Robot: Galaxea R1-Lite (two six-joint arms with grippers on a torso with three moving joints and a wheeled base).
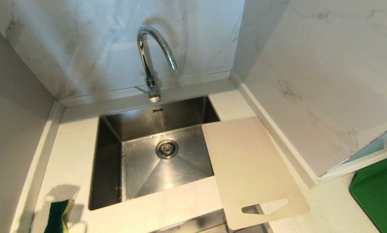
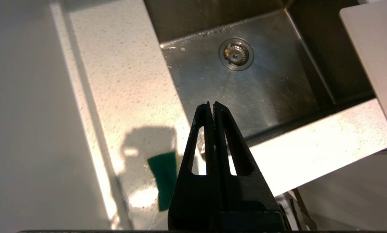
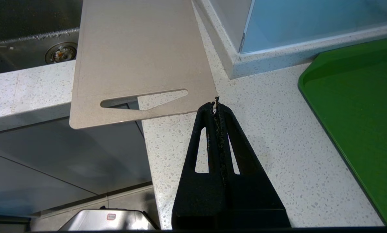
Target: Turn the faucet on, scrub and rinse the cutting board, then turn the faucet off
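Note:
The chrome faucet [image 1: 149,58] stands behind the steel sink [image 1: 109,161], its arched spout over the basin, with no water showing. The beige cutting board [image 1: 248,165] lies flat across the sink's right rim, its handle slot [image 1: 266,206] overhanging the counter's front edge. My left gripper [image 2: 211,104] is shut and empty, hovering over the sink's front left corner; the board's corner [image 2: 374,45] lies far to its side. My right gripper [image 3: 215,103] is shut and empty over the counter, just off the cutting board [image 3: 138,51] by its slot end.
A green and yellow sponge [image 1: 60,216] lies on the counter front left of the sink, also seen as the sponge [image 2: 163,179] beside my left fingers. A dark green tray [image 1: 378,194] lies at the far right. Marble walls close in the back and the right side.

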